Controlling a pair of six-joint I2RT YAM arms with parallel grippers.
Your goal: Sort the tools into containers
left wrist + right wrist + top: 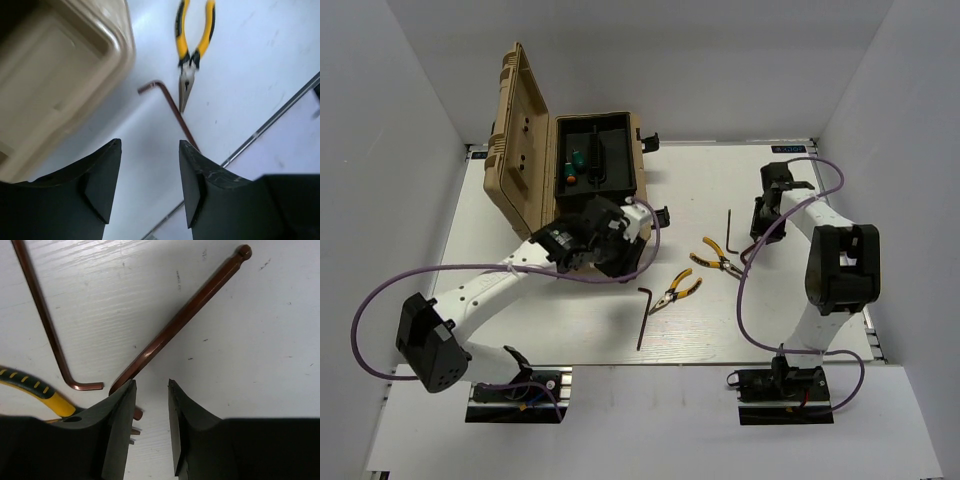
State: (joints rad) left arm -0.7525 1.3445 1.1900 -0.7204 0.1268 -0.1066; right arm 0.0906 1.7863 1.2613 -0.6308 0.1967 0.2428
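Green screwdriver point(578, 158) is in the open toolbox point(520, 150) tray; second unclear. Still on the tabletop point(790, 330) right of toolbox: nearer pliers point(677, 290), farther pliers point(718, 254), nearer hex key point(642, 318), farther hex key point(729, 232). Left claw point(150, 145) apart, empty, at toolbox corner. Right claw point(151, 385) narrowly apart over farther hex key.

Toolbox point(520, 150) sits upper left, a screwdriver point(577, 158) in its tray point(612, 165). At centre lie upper pliers point(718, 255) and lower pliers point(675, 291); one hex key point(729, 232) is upper right of them, another hex key point(643, 318) lower left.
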